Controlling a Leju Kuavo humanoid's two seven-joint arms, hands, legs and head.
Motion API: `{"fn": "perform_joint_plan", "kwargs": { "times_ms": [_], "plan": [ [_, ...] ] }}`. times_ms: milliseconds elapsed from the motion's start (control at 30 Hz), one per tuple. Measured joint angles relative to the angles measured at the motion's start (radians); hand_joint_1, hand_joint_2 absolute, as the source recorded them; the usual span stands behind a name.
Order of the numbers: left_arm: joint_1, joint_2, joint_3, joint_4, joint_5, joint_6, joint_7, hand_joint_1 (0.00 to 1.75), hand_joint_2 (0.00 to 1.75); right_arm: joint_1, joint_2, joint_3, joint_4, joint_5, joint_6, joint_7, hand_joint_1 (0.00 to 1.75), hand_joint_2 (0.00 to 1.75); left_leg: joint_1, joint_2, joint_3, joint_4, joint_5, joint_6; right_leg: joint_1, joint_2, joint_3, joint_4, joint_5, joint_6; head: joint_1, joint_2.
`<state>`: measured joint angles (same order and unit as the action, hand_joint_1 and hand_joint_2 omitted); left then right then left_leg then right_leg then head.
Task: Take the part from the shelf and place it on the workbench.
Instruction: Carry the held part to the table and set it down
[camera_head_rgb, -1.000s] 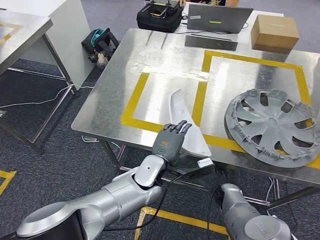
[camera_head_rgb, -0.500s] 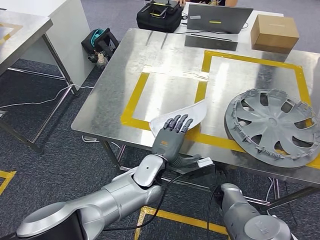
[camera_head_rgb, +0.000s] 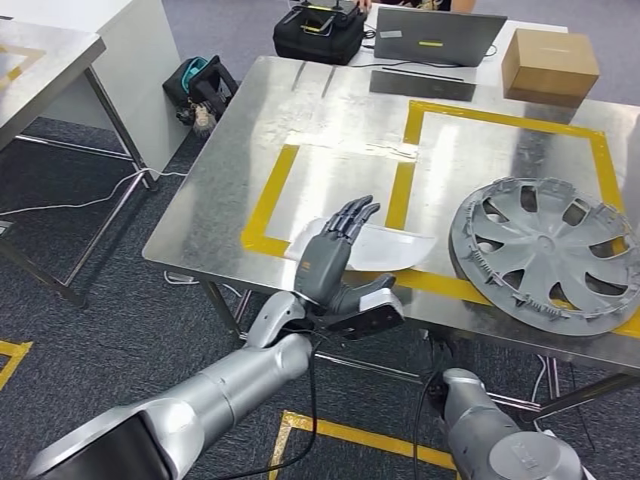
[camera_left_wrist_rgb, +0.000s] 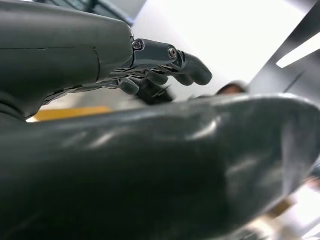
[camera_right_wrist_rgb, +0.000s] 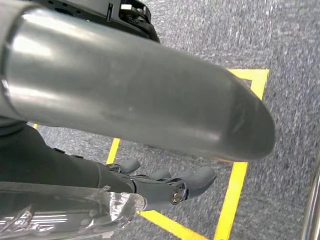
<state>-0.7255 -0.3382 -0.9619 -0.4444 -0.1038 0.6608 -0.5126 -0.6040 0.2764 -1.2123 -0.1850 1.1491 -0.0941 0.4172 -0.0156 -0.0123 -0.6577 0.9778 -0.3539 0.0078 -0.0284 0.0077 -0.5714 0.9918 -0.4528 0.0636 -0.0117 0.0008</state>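
Grey carpet floor; steel tables — yellow-taped.

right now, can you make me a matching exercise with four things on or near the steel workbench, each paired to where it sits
Column one:
1. grey plastic wheel cover
2. brown cardboard box
3. white curved panel part
4. black carry case

Column two:
A. under the left hand, across the near yellow tape line
B. far right corner, beside the laptop
C. far side, left of the laptop
D. right side of the bench, over the yellow tape

Pairs: 1-D, 2-B, 3-A, 4-C
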Motion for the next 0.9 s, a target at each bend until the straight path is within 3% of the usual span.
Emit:
{"fn": "perform_joint_plan", "kwargs": {
  "times_ms": [33, 100, 367, 533, 800, 900],
  "plan": [
    [0.016, 0.0, 0.063, -0.012, 0.002, -0.004, -0.079, 0.0, 0.0, 0.001, -0.005, -0.001, 0.0, -0.004, 0.005, -0.002, 0.0, 0.0, 0.0, 0.0, 0.0, 0.0, 0.0, 0.0, 0.0, 0.0, 0.0, 0.0, 0.0, 0.0, 0.0, 0.0],
    [0.061, 0.003, 0.172, -0.061, 0.01, -0.022, -0.16, 0.0, 0.0, 0.003, -0.02, -0.006, 0.0, -0.012, 0.017, -0.005, 0.0, 0.0, 0.0, 0.0, 0.0, 0.0, 0.0, 0.0, 0.0, -0.001, 0.0, 0.0, 0.0, 0.0, 0.0, 0.0],
    [0.272, 0.051, 0.424, -0.411, 0.076, -0.21, -0.161, 0.0, 0.0, 0.018, -0.088, -0.024, 0.0, -0.037, 0.037, -0.035, 0.0, 0.0, 0.0, -0.001, -0.002, 0.0, 0.0, 0.0, 0.0, -0.002, -0.001, 0.0, 0.0, 0.0, 0.0, 0.0],
    [0.334, 0.077, 0.482, -0.556, 0.08, -0.235, -0.148, 0.0, 0.0, 0.021, -0.107, -0.035, 0.0, -0.04, 0.043, -0.038, 0.0, 0.0, 0.0, -0.001, -0.002, 0.0, 0.0, 0.0, 0.0, -0.002, -0.001, 0.0, 0.0, 0.0, 0.0, 0.0],
    [0.363, 0.09, 0.507, -0.634, 0.085, -0.244, -0.147, 0.0, 0.0, 0.022, -0.113, -0.043, 0.0, -0.041, 0.044, -0.04, 0.0, 0.0, 0.0, -0.001, -0.002, 0.0, 0.001, 0.0, 0.0, -0.002, -0.001, 0.0, 0.0, 0.0, 0.0, 0.0],
    [0.381, 0.093, 0.519, -0.669, 0.116, -0.304, -0.148, 0.0, 0.0, 0.023, -0.116, -0.044, 0.0, -0.044, 0.043, -0.044, 0.0, 0.0, -0.001, -0.001, -0.002, 0.0, 0.0, 0.001, 0.0, -0.002, -0.001, 0.0, 0.0, 0.0, 0.0, 0.0]
  ]
}}
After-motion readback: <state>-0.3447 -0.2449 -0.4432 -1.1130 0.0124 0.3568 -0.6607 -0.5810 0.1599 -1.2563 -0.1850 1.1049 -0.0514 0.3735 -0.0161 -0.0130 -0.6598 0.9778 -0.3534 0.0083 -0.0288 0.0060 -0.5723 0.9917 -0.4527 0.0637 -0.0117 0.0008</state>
